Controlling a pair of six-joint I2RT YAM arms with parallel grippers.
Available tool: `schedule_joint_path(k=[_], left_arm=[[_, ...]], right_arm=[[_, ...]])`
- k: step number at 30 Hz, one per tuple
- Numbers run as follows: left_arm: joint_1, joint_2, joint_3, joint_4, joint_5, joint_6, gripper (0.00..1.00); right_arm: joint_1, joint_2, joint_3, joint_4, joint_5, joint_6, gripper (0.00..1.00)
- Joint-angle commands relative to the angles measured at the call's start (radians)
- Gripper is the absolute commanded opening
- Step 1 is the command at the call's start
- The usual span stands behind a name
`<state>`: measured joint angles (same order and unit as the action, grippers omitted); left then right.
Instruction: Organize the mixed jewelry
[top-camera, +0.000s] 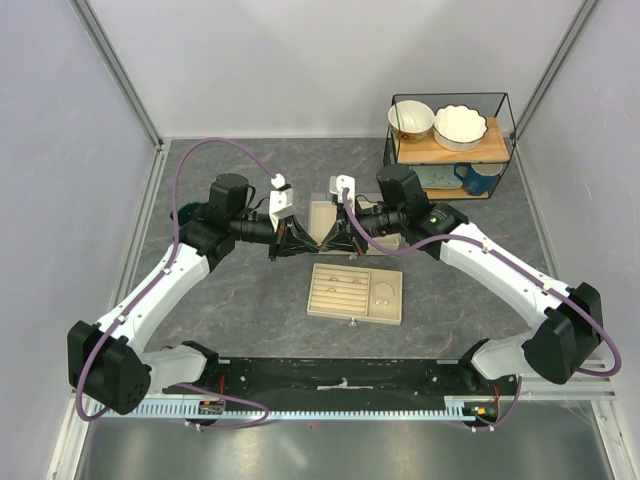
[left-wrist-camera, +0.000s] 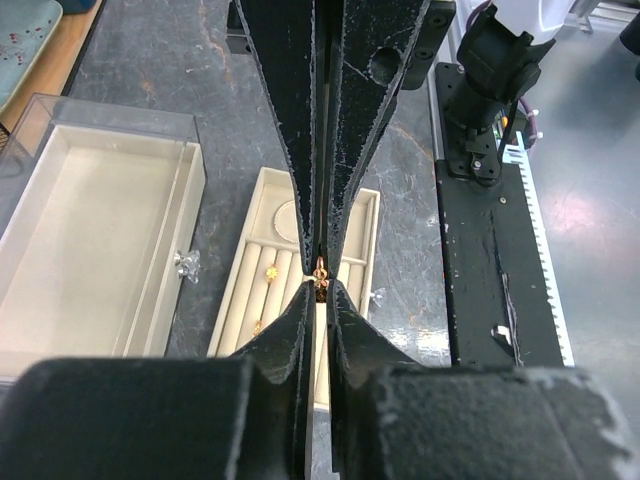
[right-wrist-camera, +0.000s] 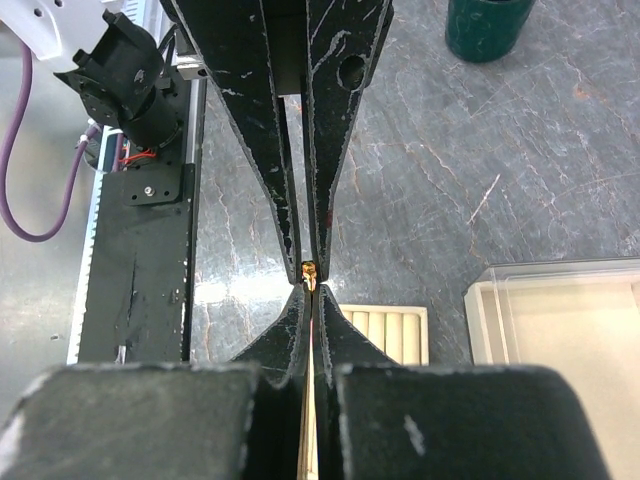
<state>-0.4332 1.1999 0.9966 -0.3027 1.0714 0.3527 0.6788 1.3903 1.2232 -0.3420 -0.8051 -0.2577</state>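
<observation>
The beige slotted tray (top-camera: 355, 293) lies on the grey marbled table (top-camera: 230, 300), just in front of where the arms meet. The left gripper (left-wrist-camera: 318, 292) and right gripper (right-wrist-camera: 311, 292) face tip to tip, each narrowed to a slit. Both nip one tiny gold-brown ring (left-wrist-camera: 320, 270), held in the air above the tray's far edge.

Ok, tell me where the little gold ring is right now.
In both wrist views the gold ring sits between the meeting tips of the left claw and right claw, mid-table, just behind the beige slotted tray.
</observation>
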Motion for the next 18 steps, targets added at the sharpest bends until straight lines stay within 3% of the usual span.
schedule_joint_path(k=[1, 5, 9, 18], left_arm=[[-0.002, -0.016, 0.010, 0.048, 0.002, -0.023, 0.09], [-0.002, -0.014, 0.008, 0.048, 0.007, -0.026, 0.02], [-0.001, -0.022, 0.005, 0.048, 0.007, -0.027, 0.02], [0.007, -0.036, 0.000, 0.050, -0.002, -0.041, 0.01]], right_arm=[[0.011, -0.022, -0.013, 0.034, -0.012, -0.020, 0.00], [0.011, -0.024, -0.016, 0.031, -0.011, -0.023, 0.00], [0.010, -0.024, -0.024, 0.032, -0.009, -0.031, 0.01], [0.011, -0.048, -0.045, -0.005, 0.047, -0.086, 0.36]])
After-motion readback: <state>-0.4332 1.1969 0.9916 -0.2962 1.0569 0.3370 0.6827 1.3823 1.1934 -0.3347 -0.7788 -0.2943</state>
